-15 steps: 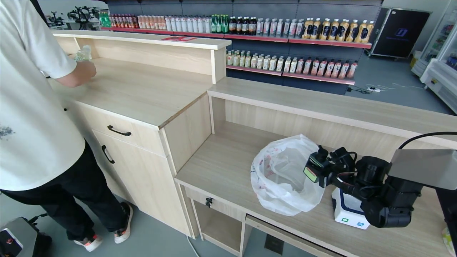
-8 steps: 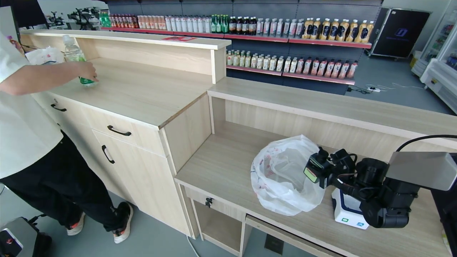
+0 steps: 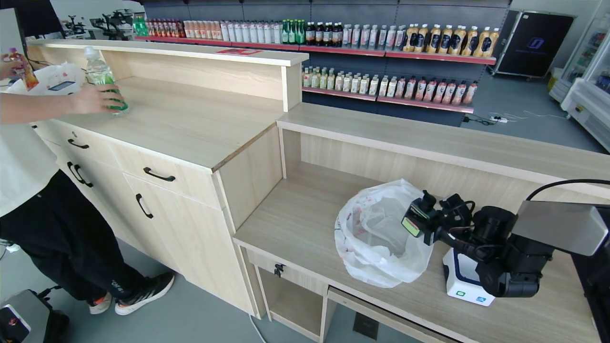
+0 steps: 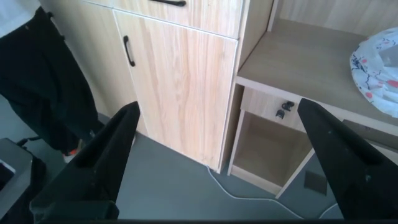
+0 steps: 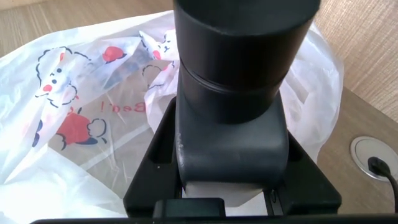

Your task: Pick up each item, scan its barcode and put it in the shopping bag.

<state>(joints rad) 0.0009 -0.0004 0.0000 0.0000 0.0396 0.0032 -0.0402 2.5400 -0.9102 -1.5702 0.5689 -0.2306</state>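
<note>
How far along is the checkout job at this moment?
Done: nothing visible; the shopping bag looks empty. In hand: the right gripper holds a black bottle over the bag; the left gripper is open, empty. Left: the green bottle and an orange drink bottle, in a person's hands, and their scans.

The person's hand (image 3: 93,99) has stood a green bottle (image 3: 102,76) upright on the counter (image 3: 190,124).

Bag (image 3: 381,233) on low bench (image 3: 295,219), toward its front edge. Scanner (image 3: 462,283) just right of bag. Black bottle above bag's right rim. High bench (image 3: 190,124) left of low bench; bottle (image 3: 102,76) upright at its far left, hand (image 3: 93,100) on it. Shelves (image 3: 381,52) behind both.
</note>
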